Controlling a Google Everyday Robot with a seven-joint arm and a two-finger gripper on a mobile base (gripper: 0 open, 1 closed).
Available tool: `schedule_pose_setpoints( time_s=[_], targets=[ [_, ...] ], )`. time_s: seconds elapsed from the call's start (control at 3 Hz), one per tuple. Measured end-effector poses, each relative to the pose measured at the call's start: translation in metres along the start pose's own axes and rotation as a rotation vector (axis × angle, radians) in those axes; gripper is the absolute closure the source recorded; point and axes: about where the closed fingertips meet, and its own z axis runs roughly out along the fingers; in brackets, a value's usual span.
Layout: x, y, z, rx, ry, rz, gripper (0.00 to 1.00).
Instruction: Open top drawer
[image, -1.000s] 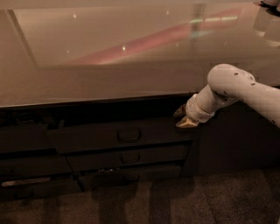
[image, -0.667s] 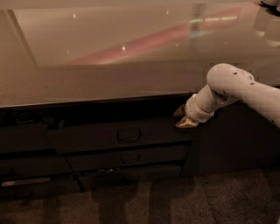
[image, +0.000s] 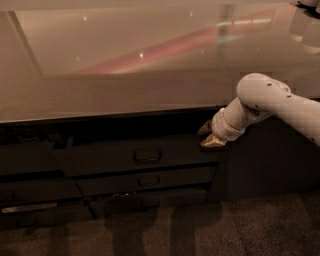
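Though dark, top drawer (image: 100, 157) beside end effector (image: 209, 136)

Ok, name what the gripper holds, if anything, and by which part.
Cannot tell: the gripper sits at the top drawer's upper right corner, not its handle.

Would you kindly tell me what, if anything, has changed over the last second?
Nothing has visibly changed. The gripper is at the upper right corner of the top drawer, just under the counter edge, as before. The drawer front sits where it did.
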Motion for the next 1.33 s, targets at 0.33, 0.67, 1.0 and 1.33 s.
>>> schedule_pose_setpoints(
  time_s=[0.33,0.67,1.0,1.33],
  targets=[
    [-0.0008,0.0065,0.0006,-0.003,-0.001,-0.003,1.0],
    [-0.0014,0.0064,-0.0009,-0.002,-0.001,-0.004,1.0],
    [-0.0022,0.0124,-0.001,-0.003,-0.001,-0.007,1.0],
    [-0.0024,0.0123,-0.0013,-0.003,-0.001,-0.007,1.0]
  ],
)
